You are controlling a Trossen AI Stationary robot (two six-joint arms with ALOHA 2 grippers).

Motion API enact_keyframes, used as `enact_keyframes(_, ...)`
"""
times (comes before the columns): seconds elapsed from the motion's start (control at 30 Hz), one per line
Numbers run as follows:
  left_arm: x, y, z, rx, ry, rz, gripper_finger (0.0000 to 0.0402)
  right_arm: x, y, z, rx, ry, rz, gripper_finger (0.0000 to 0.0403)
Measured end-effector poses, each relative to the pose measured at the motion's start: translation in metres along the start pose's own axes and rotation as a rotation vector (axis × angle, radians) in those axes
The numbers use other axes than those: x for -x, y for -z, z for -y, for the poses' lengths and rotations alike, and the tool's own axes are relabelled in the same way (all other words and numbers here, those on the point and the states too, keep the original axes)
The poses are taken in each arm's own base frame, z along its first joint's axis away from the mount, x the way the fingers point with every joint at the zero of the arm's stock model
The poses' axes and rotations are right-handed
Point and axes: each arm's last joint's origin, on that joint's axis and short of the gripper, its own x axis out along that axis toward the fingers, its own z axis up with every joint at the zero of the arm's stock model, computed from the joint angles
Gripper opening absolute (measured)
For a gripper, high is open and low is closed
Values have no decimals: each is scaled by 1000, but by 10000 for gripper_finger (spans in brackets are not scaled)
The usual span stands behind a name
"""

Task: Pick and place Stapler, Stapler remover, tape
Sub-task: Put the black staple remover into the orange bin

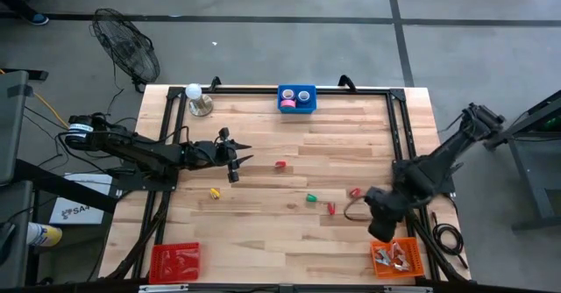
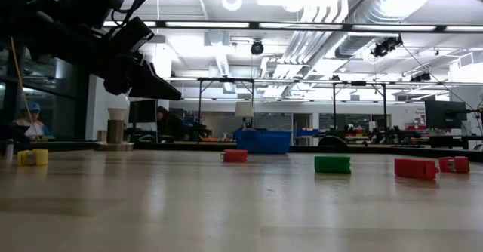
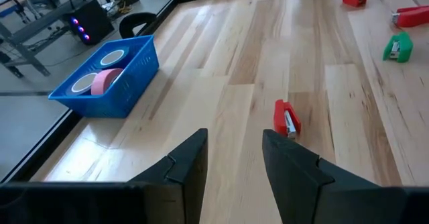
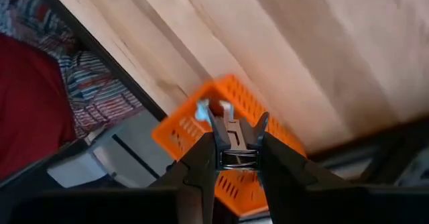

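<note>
My right gripper (image 4: 234,158) hangs over the orange basket (image 1: 410,260) at the table's near right corner, shut on a stapler remover (image 4: 232,131) with silvery claws. My left gripper (image 3: 234,158) stands open above the table's left half, holding nothing, and points at a small red stapler (image 3: 287,119) lying on the wood. Farther right lie a green stapler (image 1: 310,198) and two red ones (image 1: 331,208) (image 1: 355,192); a yellow one (image 1: 214,191) lies nearer the left. Tape rolls (image 3: 100,80) sit in the blue basket (image 1: 296,100) at the far edge. My right gripper pinches the stapler remover's silvery metal between its two fingers. The fingers come from above, slanting down. The remover is lifted clear, its silvery claws (image 4: 213,111) sticking out past the fingertips over the orange basket.
A red basket (image 1: 175,260) stands at the near left corner. The orange basket holds several more removers (image 1: 390,256). A white ball-topped object on a round base (image 1: 198,100) stands at the far left. A dark frame (image 1: 394,126) rims the table; bare wood lies in the middle.
</note>
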Motion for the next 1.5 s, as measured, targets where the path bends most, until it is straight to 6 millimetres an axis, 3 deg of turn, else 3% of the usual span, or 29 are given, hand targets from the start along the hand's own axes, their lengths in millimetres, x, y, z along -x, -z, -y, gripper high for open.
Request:
enact_keyframes(0.27,0,0,0,-2,0,0,138,-12,40,-2,-170,23,11,81)
enact_keyframes(0.5,0,0,0,-2,0,0,138,-37,58,-13,-251,41,-24,81)
enact_keyframes(1.03,0,-1,0,-3,-1,7,138,-84,58,-29,-279,97,-48,96)
enact_keyframes(1.27,0,-1,0,-2,-1,8,138,-90,57,-27,-305,150,-48,105)
enact_keyframes(1.5,0,-1,0,-2,-1,8,138,-90,57,-23,-330,198,-72,139)
